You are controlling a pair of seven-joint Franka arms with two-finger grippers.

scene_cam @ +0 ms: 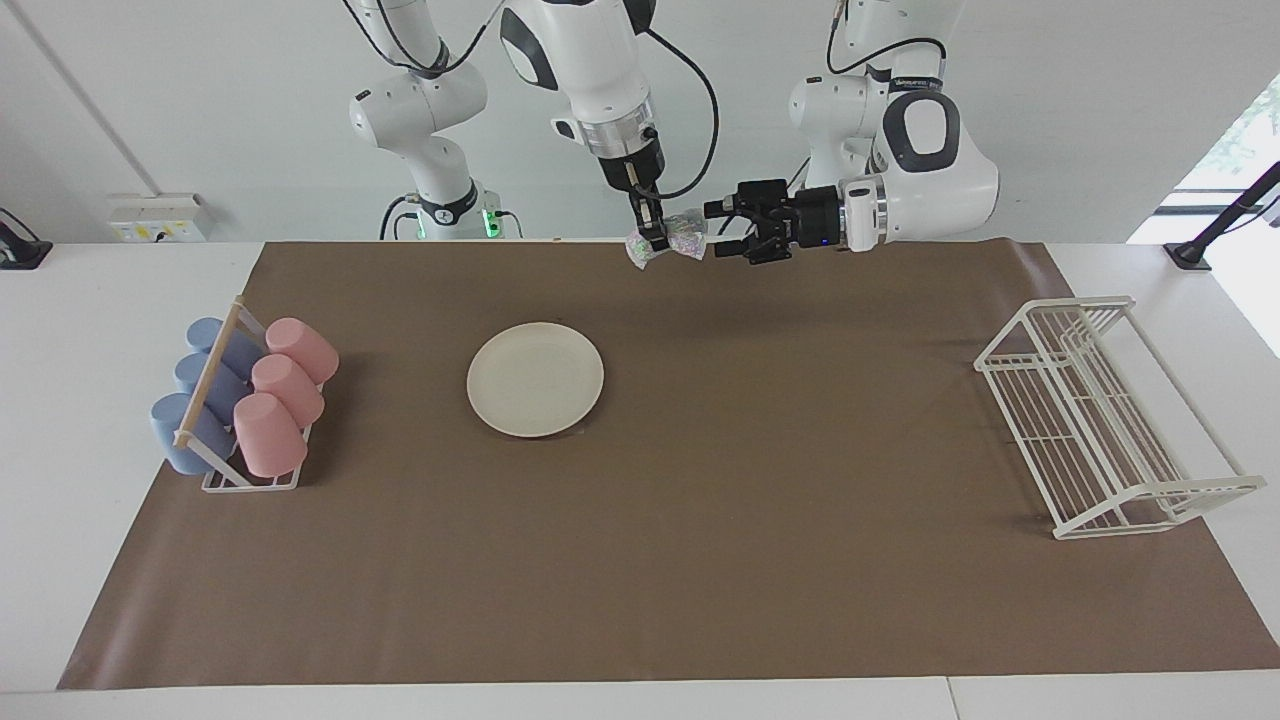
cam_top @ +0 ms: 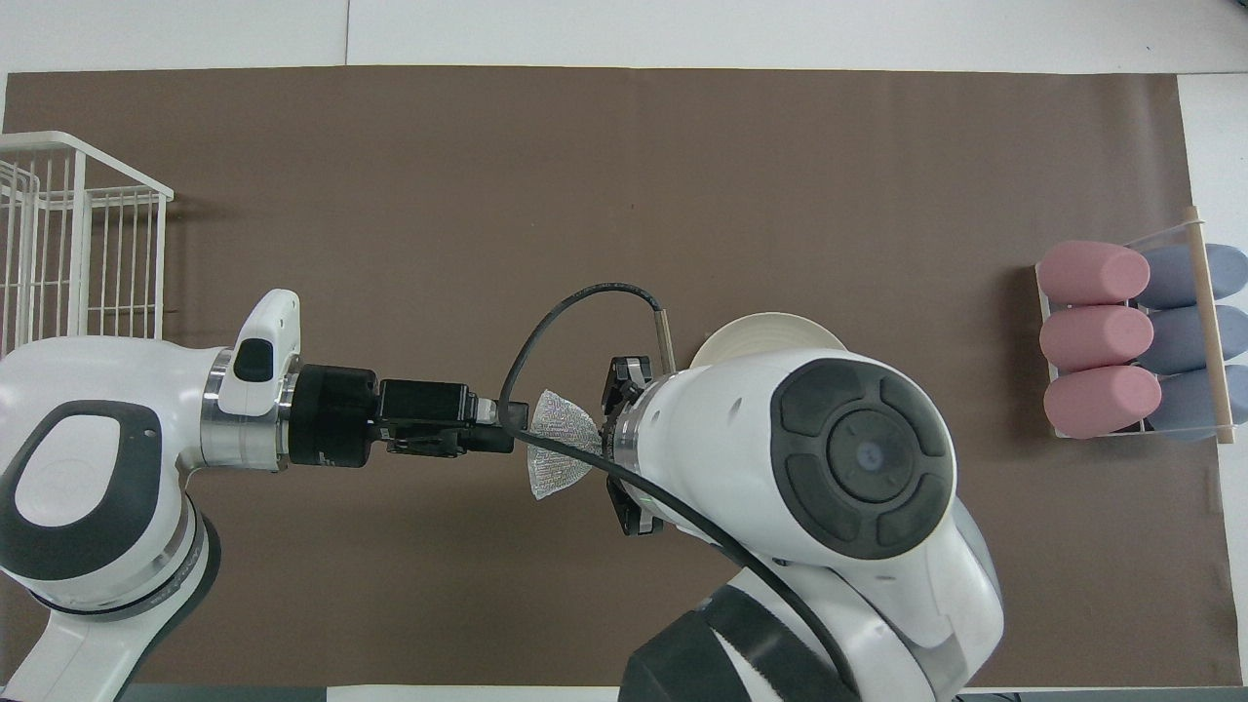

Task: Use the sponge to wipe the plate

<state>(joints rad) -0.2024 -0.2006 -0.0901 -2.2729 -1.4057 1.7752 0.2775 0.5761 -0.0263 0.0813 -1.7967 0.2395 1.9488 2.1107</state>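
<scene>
A brown mat (scene_cam: 700, 560) covers most of the white table (scene_cam: 100, 300), leaving bare white margins at both ends and along the edge farthest from the robots. Near the mat's edge at the right arm's end stands a small wire cup rack (scene_cam: 250, 480) with a wooden bar across its top; it holds three pink cups (scene_cam: 285, 395) and three blue cups (scene_cam: 200, 395) lying tilted in two rows, the pink row toward the middle of the mat. Near the mat's edge at the left arm's end stands a white wire dish rack (scene_cam: 1100, 420), nothing in it. A white socket box (scene_cam: 160, 215) sits at the wall.
</scene>
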